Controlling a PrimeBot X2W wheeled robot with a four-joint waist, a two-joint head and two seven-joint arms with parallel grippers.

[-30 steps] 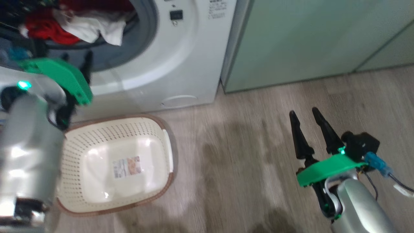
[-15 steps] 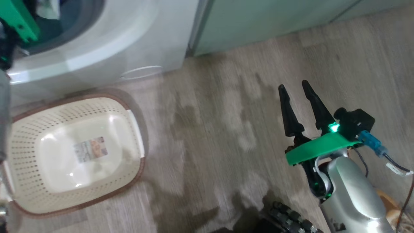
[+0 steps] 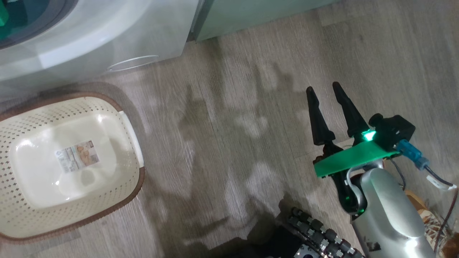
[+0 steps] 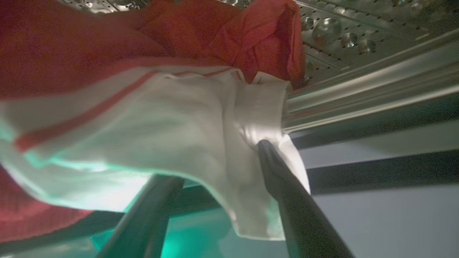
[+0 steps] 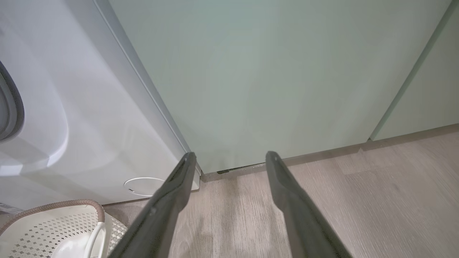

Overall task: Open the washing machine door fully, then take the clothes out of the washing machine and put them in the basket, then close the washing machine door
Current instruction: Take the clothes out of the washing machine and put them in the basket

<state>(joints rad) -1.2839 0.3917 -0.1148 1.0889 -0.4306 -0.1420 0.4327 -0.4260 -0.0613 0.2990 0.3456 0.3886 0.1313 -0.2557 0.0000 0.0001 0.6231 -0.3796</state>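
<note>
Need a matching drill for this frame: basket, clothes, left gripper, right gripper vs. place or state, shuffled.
Things:
1. basket
2. clothes
3. left gripper
4. right gripper

Places or states:
A. open, over bare floor
B. red and white, at the steel drum
C. empty, on the floor by the washing machine
D. open, fingers at the white cloth

Pairs: 1-C, 2-B, 3-D, 4-A

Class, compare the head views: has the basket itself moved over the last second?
No. The basket sits just in front of the round hatch of the washing machine as before; the whole view slid, so the camera moved.
</note>
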